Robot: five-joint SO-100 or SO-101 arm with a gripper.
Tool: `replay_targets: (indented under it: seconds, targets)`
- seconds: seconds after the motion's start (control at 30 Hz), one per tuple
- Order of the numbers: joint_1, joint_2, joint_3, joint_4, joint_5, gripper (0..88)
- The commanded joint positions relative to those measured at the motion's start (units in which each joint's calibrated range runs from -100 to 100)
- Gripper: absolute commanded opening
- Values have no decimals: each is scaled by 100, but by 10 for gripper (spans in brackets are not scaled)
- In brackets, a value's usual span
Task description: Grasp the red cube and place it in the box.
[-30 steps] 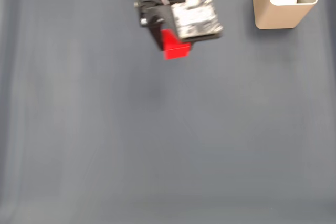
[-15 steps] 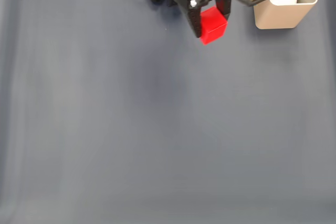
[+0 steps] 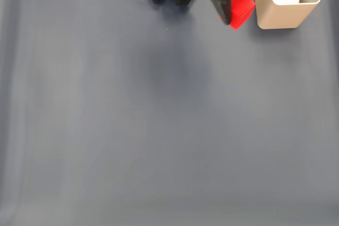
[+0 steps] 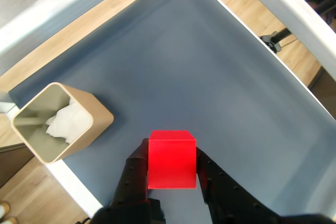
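The red cube [image 4: 171,159] is bright, plain-faced and sharp-edged, clamped between the black jaws of the gripper [image 4: 172,179], one finger on each side. In the fixed view it [image 3: 241,10] hangs at the top of the frame, just left of the box [image 3: 286,14], above the dark grey mat [image 3: 159,130]. The box [image 4: 79,124] is tall, beige, round-cornered and thin-walled, open at the top with white paper [image 4: 65,123] inside. In the wrist view it stands near the mat's corner, close to the white table rim [image 4: 68,184]. The rest of the mat lies wide and bare.
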Motion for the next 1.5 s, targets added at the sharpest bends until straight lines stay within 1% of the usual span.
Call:
replay_targets:
  seconds: [0.0, 0.3, 0.7, 1.13, 1.47]
  targets:
    - [-438, -20, -372, 134, -93, 2]
    - [-1283, 240, -673, 355, -200, 2]
    - [-2121, 906, -983, 355, -220, 2]
    - [-2547, 1365, -1101, 273, -210, 2]
    - [-2824, 1850, -1447, -14, -73, 2]
